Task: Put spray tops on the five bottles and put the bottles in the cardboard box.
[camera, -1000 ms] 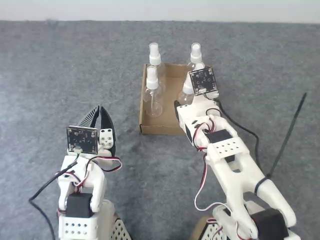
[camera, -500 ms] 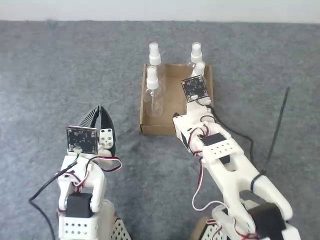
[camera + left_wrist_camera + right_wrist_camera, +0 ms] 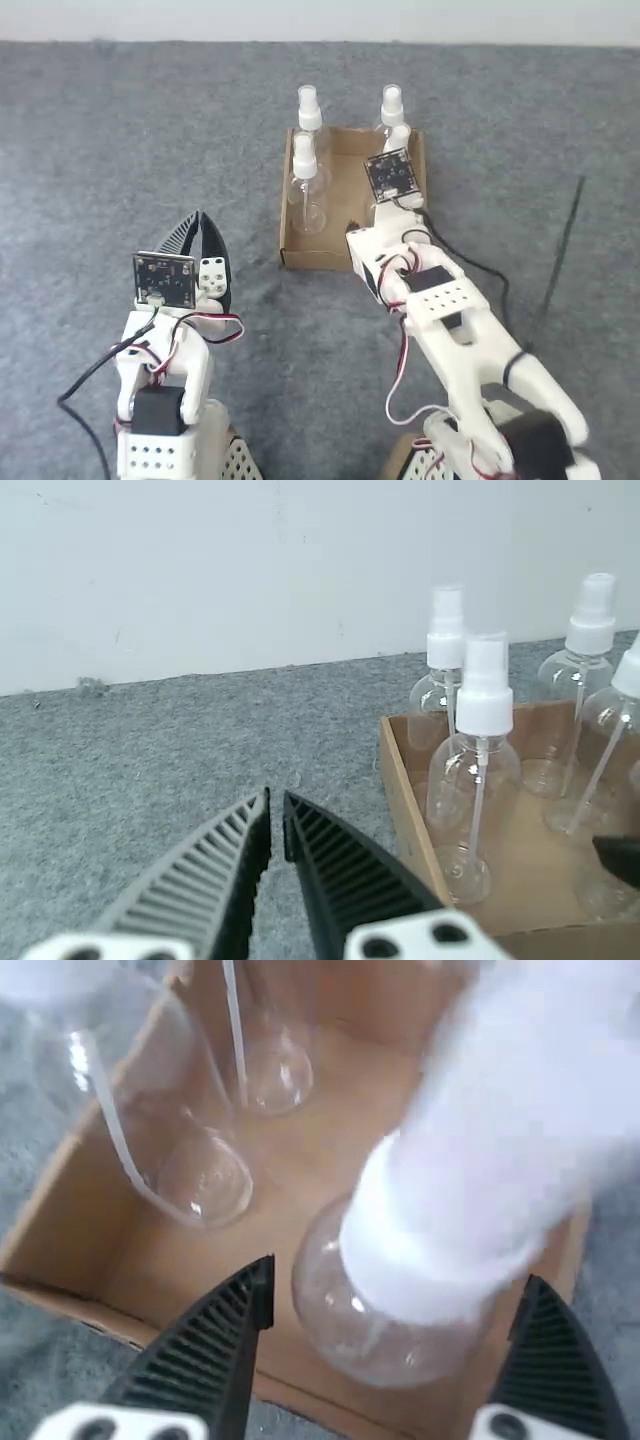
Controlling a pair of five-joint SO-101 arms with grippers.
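Over last second, right arm (image 3: pixel 455 310) shifts wrist slightly left and back, then holds. Right jaws spread wide, straddling capped bottle (image 3: pixel 400 1300) that stands on floor of cardboard box (image 3: pixel 345 255), mid-tabletop toward far edge. Judged: bottle released.

Left jaws pressed together, near-left.

Four other capped bottles (image 3: pixel 305 185) in or behind box.

Tabletop (image 3: pixel 120 130): grey felt-like cover. White wall (image 3: pixel 300 560) behind far edge.
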